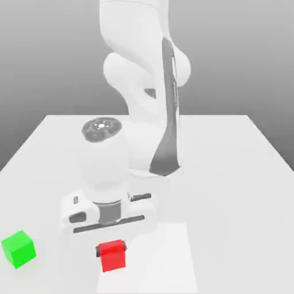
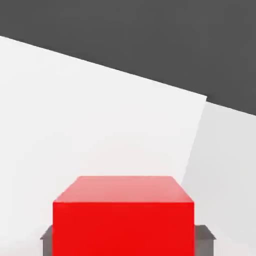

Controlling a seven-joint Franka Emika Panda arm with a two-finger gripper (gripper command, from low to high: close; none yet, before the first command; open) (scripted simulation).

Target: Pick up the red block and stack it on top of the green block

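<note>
Gripper [image 1: 112, 248] is clamped on the red block [image 1: 113, 258], one finger on each of two opposite sides. Exterior view: dark fingertips at the block's upper corners, most of the block below them. Hand view: dark finger ends on both sides of the block, flush against it as far as I can tell, with the block's near face and top visible between them.

Red block is in front of the hand, over the bright white patch [image 1: 161, 258] near its edge on the exterior view's left. Can't tell whether its underside touches the table [image 1: 229, 201] or is clear of it. Its edges run slightly off level in the exterior view, the side toward that view's right a bit higher.

Green block [image 1: 19, 249] is at the exterior view's far left, near the bottom, on the table outside the white patch. Turned so a vertical edge faces the camera. Well apart from the red block, nothing on top of it, so the stack isn't made.

Arm [image 1: 138, 86] comes down from the top of the exterior view, bends, and ends in the white hand above the red block. Hand view also has the straight edge between the pale surface and a dark grey area, running at a slant.
</note>
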